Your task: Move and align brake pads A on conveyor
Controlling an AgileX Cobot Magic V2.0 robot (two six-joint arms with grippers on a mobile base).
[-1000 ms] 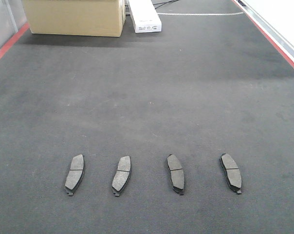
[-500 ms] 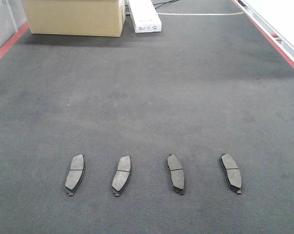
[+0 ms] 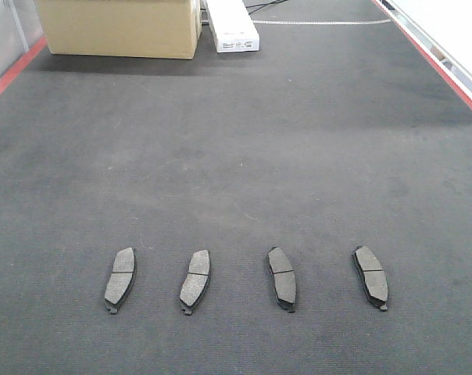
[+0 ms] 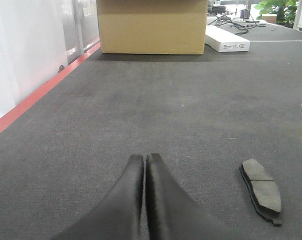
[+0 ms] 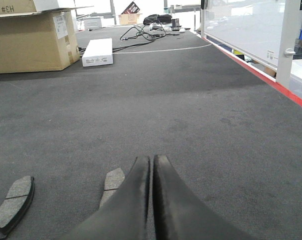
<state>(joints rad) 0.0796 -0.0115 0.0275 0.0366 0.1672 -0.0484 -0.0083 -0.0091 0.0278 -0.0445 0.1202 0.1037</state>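
Observation:
Several dark grey brake pads lie in a row across the near part of the charcoal conveyor (image 3: 236,156), each pointing lengthwise away from me, from the leftmost (image 3: 120,279) to the rightmost (image 3: 371,276). Neither gripper shows in the front view. In the left wrist view my left gripper (image 4: 145,159) is shut and empty well above the belt, with one pad (image 4: 261,190) to its right. In the right wrist view my right gripper (image 5: 152,159) is likewise shut and empty. One pad (image 5: 112,181) is partly hidden behind its left finger and another (image 5: 13,202) lies further left.
A cardboard box (image 3: 119,27) and a flat white box (image 3: 232,27) stand on the far end of the belt. Red strips (image 3: 9,74) (image 3: 443,66) run along both edges. Cables (image 5: 141,32) lie beyond the white box, and a glass panel (image 5: 241,27) lines the right side.

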